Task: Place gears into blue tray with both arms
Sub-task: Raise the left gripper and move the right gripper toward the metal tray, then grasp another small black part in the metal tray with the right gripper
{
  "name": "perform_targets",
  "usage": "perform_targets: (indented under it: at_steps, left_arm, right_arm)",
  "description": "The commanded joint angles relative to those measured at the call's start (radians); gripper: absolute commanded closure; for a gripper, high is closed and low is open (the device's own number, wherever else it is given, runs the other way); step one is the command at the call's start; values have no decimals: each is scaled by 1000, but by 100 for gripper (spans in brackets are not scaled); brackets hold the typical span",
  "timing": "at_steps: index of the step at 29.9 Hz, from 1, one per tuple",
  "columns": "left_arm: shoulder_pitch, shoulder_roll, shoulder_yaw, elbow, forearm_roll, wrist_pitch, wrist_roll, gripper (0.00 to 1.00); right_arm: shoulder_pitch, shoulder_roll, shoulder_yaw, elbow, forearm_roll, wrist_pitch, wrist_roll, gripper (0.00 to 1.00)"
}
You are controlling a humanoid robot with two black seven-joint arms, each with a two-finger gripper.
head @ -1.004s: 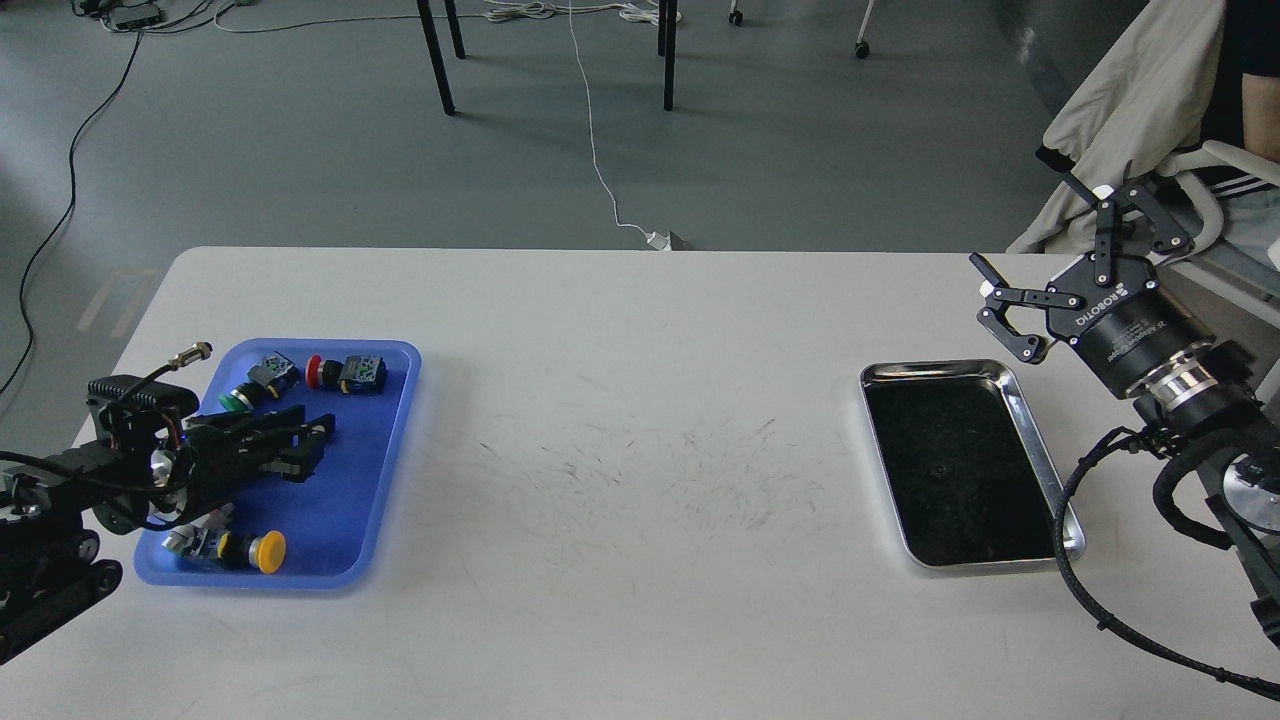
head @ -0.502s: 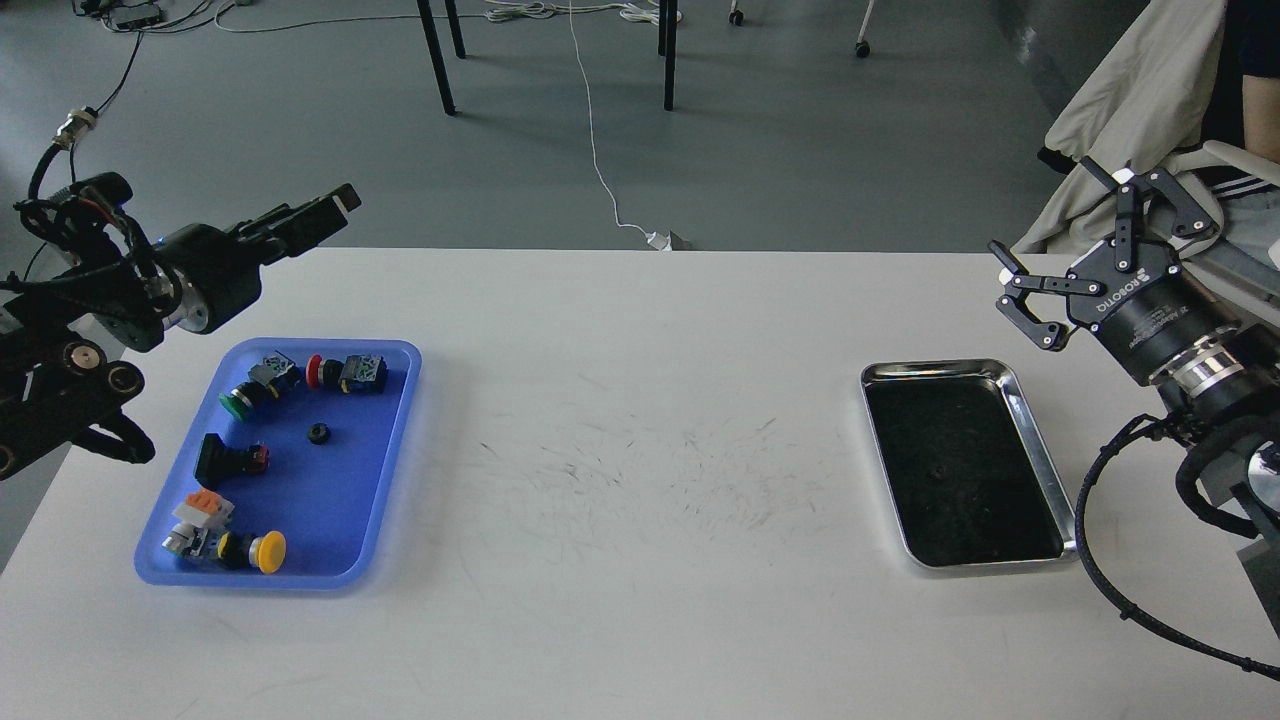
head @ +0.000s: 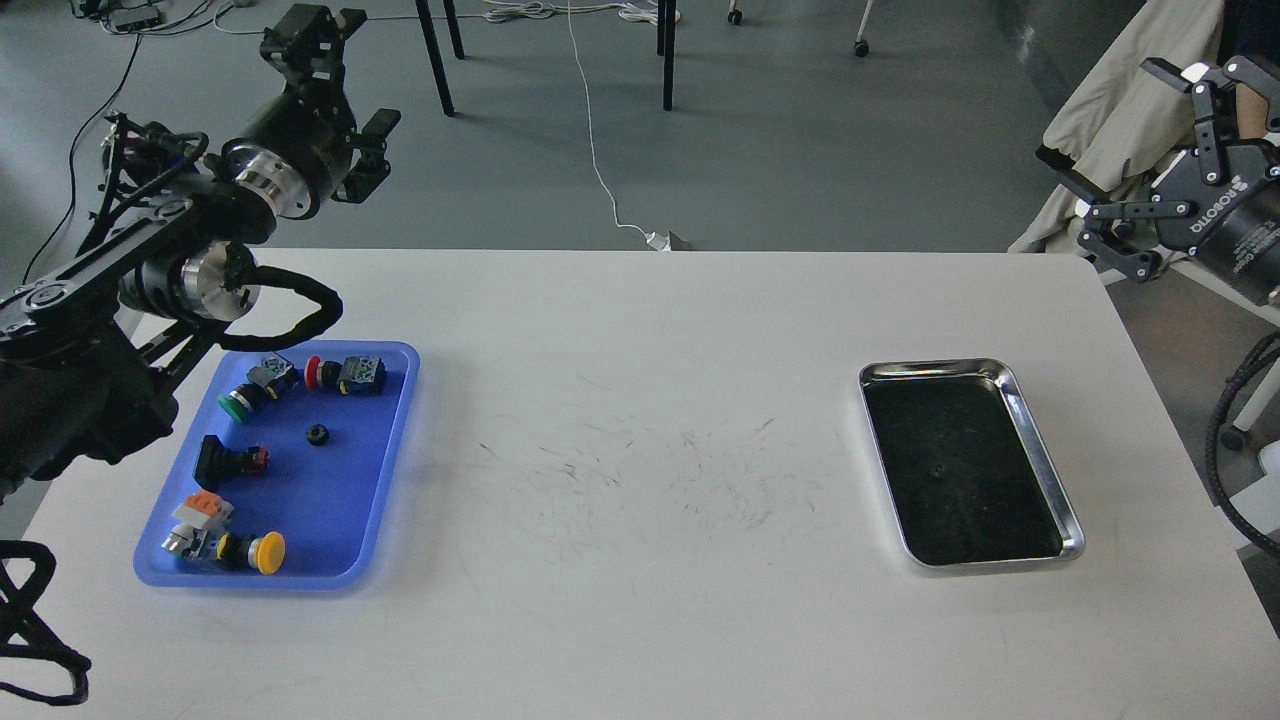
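Observation:
One gear [head: 318, 435], a tiny black toothed ring, lies loose in the middle of the blue tray [head: 345, 500] at the table's left. My left gripper [head: 362, 72] is raised high above and behind the tray, past the table's far edge, open and empty. Off the table's far right corner, my right gripper [head: 1098, 118], marked ROBOTIQ, hangs in the air, also open with nothing in it. A faint small round speck [head: 934, 470] shows on the dark bottom of the steel tray; I cannot tell what it is.
Several push-button switches share the blue tray: green [head: 237, 404], red [head: 345, 373], black [head: 225, 460] and yellow [head: 240, 548]. The shiny steel tray [head: 1000, 372] sits at the right. A chair with a beige cloth [head: 1130, 110] stands behind my right gripper.
My left gripper lifted out of the blue tray, leaving the gear there, and swung up and back. My right gripper drew up and to the right, away from the steel tray.

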State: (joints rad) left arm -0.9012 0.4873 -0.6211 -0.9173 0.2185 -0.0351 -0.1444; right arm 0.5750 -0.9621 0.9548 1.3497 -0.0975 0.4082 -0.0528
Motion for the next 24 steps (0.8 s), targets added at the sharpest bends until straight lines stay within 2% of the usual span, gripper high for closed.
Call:
perform_targets:
  at_steps: [1, 4, 5, 7, 9, 15, 24]
  left_arm:
    - [1, -6, -17, 15, -37, -23, 9, 2]
    - [2, -6, -8, 15, -24, -19, 0, 2]
    - [2, -7, -5, 15, -19, -16, 0, 2]
    - [2, -6, -3, 12, -16, -14, -1, 2]
    - [2, -1, -3, 12, -16, -12, -3, 2]
    - [7, 4, -5, 11, -16, -11, -6, 2]
    - [7, 8, -8, 9, -16, -11, -6, 2]
  right_arm:
    - [288, -61, -328, 78, -170, 0, -39, 3]
    - [478, -75, -621, 176, -399, 3, -62, 3]
    - [529, -76, -722, 198, -485, 14, -83, 3]
    - [595, -69, -905, 198, -661, 15, -126, 3]
    - [631, -67, -1029, 198, -795, 17, -133, 2]
    - [589, -64, -1122, 140, -996, 11, -134, 2]
    - [540, 54, -1119, 31, -998, -5, -133, 2]
